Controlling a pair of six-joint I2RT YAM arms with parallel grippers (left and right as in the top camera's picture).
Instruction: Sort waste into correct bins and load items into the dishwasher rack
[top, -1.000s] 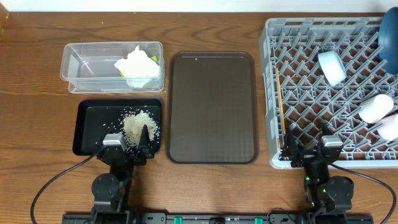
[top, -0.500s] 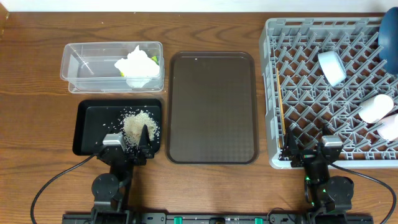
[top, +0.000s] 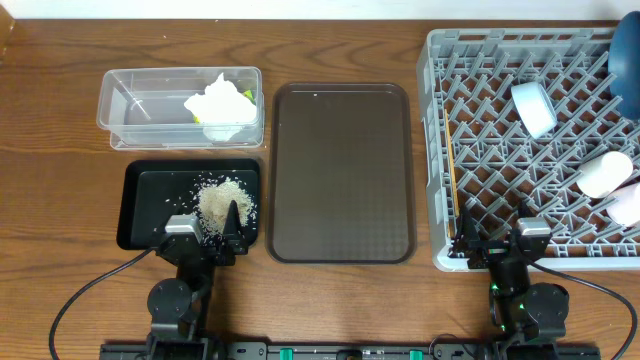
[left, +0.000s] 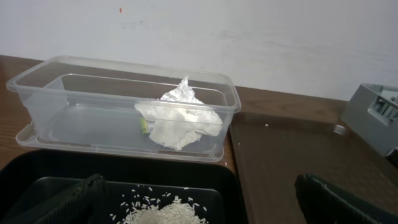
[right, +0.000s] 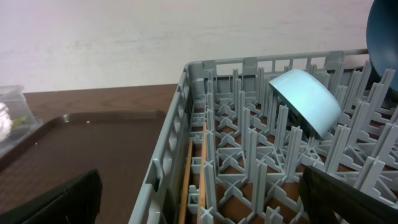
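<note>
At the far left of the tabletop (top: 60, 150) sits the clear tub (top: 150, 105). The crumpled napkin (top: 220, 103) lies inside it at its right end. In my left wrist view, a sliver of yellow-green wrapper (left: 143, 125) peeks out at the napkin's left side. Just in front of the tub is the black tray (top: 135, 205), with a heap of rice (top: 225, 198) in its right half and loose grains scattered around the heap. My left hand (top: 207, 222) hangs over the tray's near edge, fingers spread wide with nothing between them.

To the right of both bins, the brown serving tray (top: 340, 170) lies flat on the tabletop, between them and the rack (top: 437, 150).

In the grey rack, the 2 chopsticks (top: 452, 180) lie side by side along its left wall, running front to back between the pegs. Further back, the bowl (top: 533, 108) leans on its side among the pegs. The dark blue plate (top: 625, 55) stands at the rack's far right corner, cut off by the picture's edge. Near the right wall a pale cup (top: 607, 173) lies on its side, with another cup (top: 630, 205) just in front of it, partly out of frame. My right hand (top: 500, 238) sits at the rack's near left corner, fingers also wide apart and holding nothing.
</note>
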